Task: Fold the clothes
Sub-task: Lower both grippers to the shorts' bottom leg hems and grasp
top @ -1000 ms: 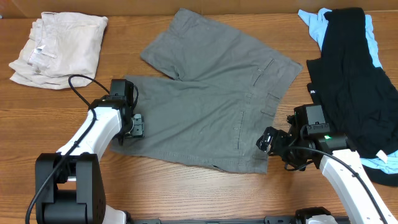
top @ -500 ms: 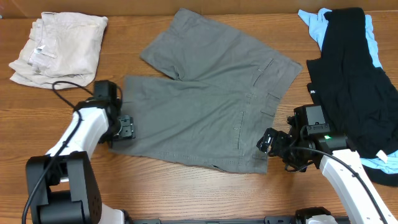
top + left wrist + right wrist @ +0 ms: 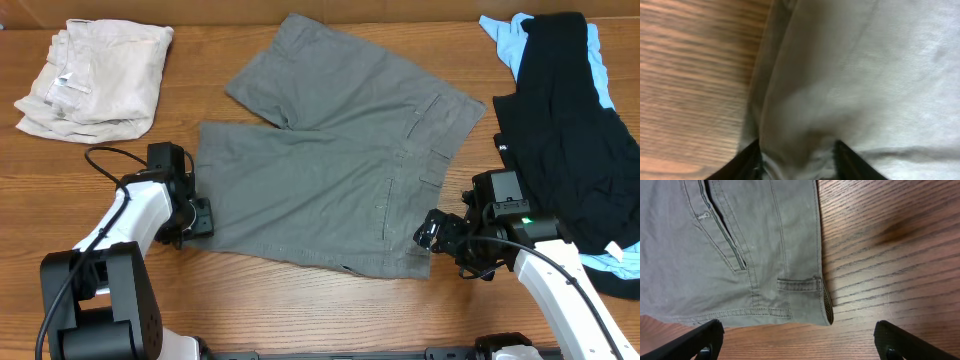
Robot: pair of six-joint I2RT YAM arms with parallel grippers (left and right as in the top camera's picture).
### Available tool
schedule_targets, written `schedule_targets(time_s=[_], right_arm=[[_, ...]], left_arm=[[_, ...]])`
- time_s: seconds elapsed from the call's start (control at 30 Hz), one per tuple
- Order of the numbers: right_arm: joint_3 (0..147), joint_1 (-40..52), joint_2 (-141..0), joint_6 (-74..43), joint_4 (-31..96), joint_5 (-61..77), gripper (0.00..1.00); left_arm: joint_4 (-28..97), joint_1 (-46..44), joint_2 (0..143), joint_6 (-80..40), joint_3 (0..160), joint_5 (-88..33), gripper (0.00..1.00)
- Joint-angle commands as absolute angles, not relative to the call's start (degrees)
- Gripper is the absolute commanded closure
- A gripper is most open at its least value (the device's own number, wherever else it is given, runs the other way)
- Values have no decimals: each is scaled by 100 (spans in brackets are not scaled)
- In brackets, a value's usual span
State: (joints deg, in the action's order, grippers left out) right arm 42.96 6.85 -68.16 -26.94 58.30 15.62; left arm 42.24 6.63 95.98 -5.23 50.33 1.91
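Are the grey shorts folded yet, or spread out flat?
Spread out, not folded: the grey shorts lie flat on the table, both legs splayed, back pockets facing up.

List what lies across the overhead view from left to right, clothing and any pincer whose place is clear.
cream-beige garment → left pincer → grey shorts → black and light-blue garments

Wooden table (image 3: 300, 310) with grey shorts (image 3: 340, 180) spread flat, folded cream garment (image 3: 90, 80), black and light-blue garments (image 3: 570, 130)
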Motion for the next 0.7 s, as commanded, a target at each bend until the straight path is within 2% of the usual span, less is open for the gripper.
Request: schedule_targets(time_s=[0.0, 0.03, 0.07, 0.27, 0.5, 0.6, 0.67], right_arm=[[4270, 718, -6827, -2685, 5881, 1509, 1], [4270, 718, -6827, -2705, 5898, 1509, 1], [4268, 718, -6827, -2709, 5916, 1509, 2], [3835, 718, -6827, -2888, 5583, 1531, 6], [2910, 718, -6827, -3030, 4698, 2252, 19], [2775, 718, -6827, -3033, 4521, 2434, 26], [2714, 718, -6827, -3033, 4372, 2561, 35]], left_arm=[[4121, 663, 9557, -427, 4803, 191, 79], [4082, 663, 9557, -427, 4788, 191, 90], [4058, 663, 9557, -429, 4788, 189, 96], [3929, 661, 9557, -543, 4788, 176, 96], [3885, 661, 9557, -648, 4788, 141, 96], [3846, 661, 9557, -668, 4788, 12, 96], [3811, 661, 9557, -740, 4790, -64, 96]])
